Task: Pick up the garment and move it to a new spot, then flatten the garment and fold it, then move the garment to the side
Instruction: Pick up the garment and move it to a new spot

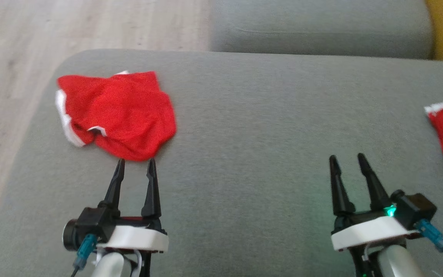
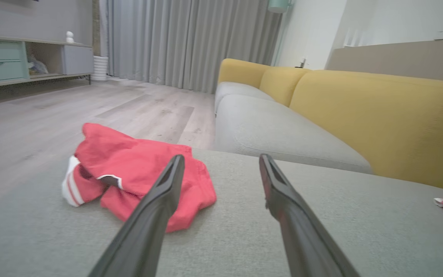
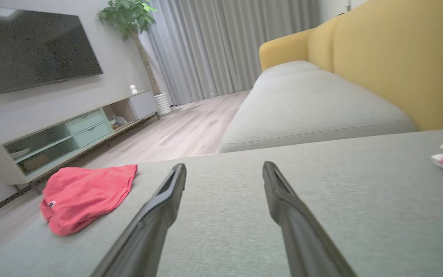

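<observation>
Head view: crumpled red garment (image 1: pixel 117 113), white-trimmed, at ten o'clock on the grey woven cushion (image 1: pixel 263 134); left gripper (image 1: pixel 136 162) and right gripper (image 1: pixel 347 157) both spread, empty. Left wrist view: garment bunched at nine o'clock. Right wrist view: it lies low at eight o'clock

We are in the living room of a home. We see a large sofa (image 3: pixel 313 104) with grey seat cushions and yellow back cushions (image 3: pixel 390 57). On a wall across the room hangs a flat dark television (image 3: pixel 33 50), and under it stands a long low cabinet (image 3: pixel 71 134) with pale green drawers and open shelves. A potted plant (image 3: pixel 127 15) stands beside long grey curtains (image 3: pixel 221 46). The floor (image 2: pixel 52 111) is of light wooden boards.
</observation>
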Tool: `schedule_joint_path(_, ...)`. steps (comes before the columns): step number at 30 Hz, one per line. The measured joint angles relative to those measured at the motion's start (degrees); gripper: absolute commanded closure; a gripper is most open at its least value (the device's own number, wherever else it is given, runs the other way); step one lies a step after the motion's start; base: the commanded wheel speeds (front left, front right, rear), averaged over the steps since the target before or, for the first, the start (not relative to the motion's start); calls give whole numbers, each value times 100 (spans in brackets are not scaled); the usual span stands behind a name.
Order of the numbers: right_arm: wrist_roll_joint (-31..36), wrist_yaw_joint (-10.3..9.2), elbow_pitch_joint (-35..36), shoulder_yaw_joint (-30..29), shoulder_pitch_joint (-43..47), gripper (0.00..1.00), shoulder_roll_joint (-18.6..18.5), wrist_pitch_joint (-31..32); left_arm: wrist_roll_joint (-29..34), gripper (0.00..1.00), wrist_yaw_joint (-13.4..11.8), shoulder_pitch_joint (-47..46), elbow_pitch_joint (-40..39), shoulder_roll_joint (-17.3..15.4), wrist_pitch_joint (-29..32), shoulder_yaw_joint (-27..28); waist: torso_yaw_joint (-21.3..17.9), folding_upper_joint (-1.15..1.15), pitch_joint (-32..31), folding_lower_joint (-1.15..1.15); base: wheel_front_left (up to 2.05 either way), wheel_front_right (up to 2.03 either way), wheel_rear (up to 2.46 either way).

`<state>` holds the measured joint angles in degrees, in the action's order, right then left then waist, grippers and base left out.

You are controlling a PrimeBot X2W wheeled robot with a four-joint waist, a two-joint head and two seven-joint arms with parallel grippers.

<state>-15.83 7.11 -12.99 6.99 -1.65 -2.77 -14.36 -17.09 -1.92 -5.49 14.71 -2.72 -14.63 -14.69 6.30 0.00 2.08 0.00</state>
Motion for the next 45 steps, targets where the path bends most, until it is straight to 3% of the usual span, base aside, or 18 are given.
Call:
schedule_joint_path(12, -196, 0, -92, 646, 167, 0, 2, 0, 111, 0, 48, 254, 90, -5, 0, 175, 1228, 0, -229, 0, 0, 0, 0)
schedule_joint_path(21, -327, 0, -153, 901, 233, 0, 3, 0, 152, 0, 88, 300, 114, -7, 0, 201, 1818, 0, -372, -1, 0, 0, 0)
schedule_joint_path(25, -326, 0, -175, 940, 229, 0, 3, 0, 177, 0, 102, 369, 125, -9, 0, 220, 1801, 0, -305, -1, 0, 0, 0)
schedule_joint_path(30, -296, 0, -193, 929, 201, 0, 3, 0, 312, 0, 315, 127, 288, -45, 20, 179, 1646, 0, -97, 0, 0, 0, 0)
schedule_joint_path(38, -29, 0, 129, 1098, -442, 0, 1, 0, 305, 0, 826, -2082, 1145, -436, 1410, -171, 1257, 0, 457, 0, 0, 0, 0)
schedule_joint_path(42, 116, 0, 271, 1235, -822, 0, -1, 26, -30, 0, 906, -3337, 1700, -539, 2288, -456, 992, 0, 829, 1, 0, 0, 0)
schedule_joint_path(45, 130, 0, 335, 1368, -1076, 0, -7, 76, -293, 0, 907, -4078, 2130, -813, 2886, -805, 737, 0, 1087, 1, 0, 0, 0)
